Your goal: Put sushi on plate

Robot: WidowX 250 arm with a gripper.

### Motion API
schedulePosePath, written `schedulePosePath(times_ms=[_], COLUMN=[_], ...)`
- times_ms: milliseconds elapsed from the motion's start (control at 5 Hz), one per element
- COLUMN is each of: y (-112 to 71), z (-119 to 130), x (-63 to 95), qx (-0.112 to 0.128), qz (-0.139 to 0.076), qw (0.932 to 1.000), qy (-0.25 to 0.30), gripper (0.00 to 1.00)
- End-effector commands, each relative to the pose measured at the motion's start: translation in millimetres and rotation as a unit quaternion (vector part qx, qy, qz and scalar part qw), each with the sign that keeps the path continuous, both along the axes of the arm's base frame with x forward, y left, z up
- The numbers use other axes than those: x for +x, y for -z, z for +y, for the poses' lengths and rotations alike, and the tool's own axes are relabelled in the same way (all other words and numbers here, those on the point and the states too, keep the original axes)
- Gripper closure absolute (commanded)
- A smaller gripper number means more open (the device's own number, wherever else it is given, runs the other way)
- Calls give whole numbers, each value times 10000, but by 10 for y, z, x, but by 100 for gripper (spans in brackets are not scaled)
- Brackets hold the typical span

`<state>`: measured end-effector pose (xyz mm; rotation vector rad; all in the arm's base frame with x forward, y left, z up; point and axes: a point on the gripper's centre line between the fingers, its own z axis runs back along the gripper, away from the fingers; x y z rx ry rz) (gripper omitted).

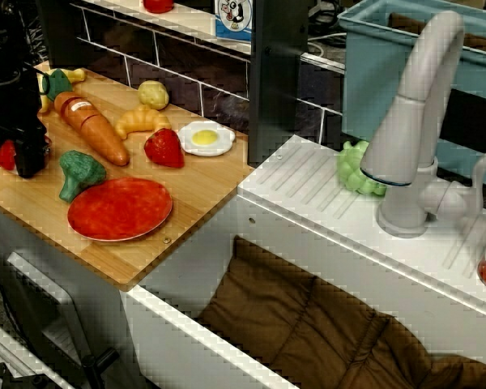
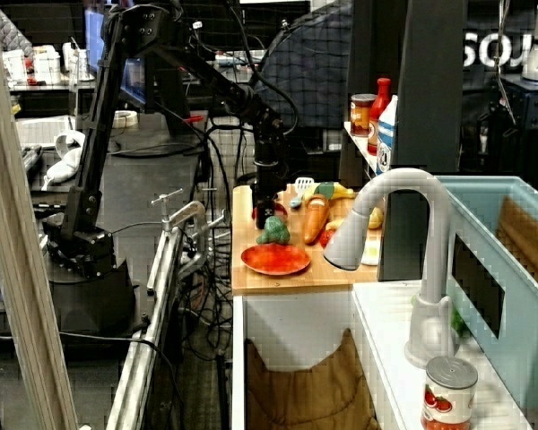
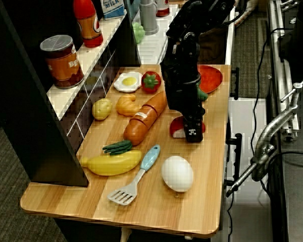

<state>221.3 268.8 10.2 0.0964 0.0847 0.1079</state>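
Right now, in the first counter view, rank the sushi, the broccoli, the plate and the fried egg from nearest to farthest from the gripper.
1. Sushi, right at the gripper fingertips.
2. Broccoli, just beside it toward the sink.
3. Plate, beyond the broccoli near the board's front edge.
4. Fried egg, far across by the backsplash.

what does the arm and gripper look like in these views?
The arm is all matte black: slim boxy links on a black base block, with black cables along them. The gripper is black too, with flat, blocky fingers and small white markings near the tips.
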Motion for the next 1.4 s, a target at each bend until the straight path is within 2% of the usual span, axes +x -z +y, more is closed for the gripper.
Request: schedulePosePath(times_ms=[0,200,400,600,800,1000,1200], y=[-129,-638,-1096,-1348,-1541,-1383,-1130], z=[-71,-253,-419,-674,-811,-1018,-1093], x=[62,171,288,422,349,45,-179], qx=[-288,-813,-1204,-1345,-1646,-1729,-1515], qz=[95,-99,-23,377,385,251,227], qw=[9995,9966,9926,9896,9846,9842,9872], qy=[-56,22,125,331,455,297,440], gripper=[100,100,100,100,100,100,100])
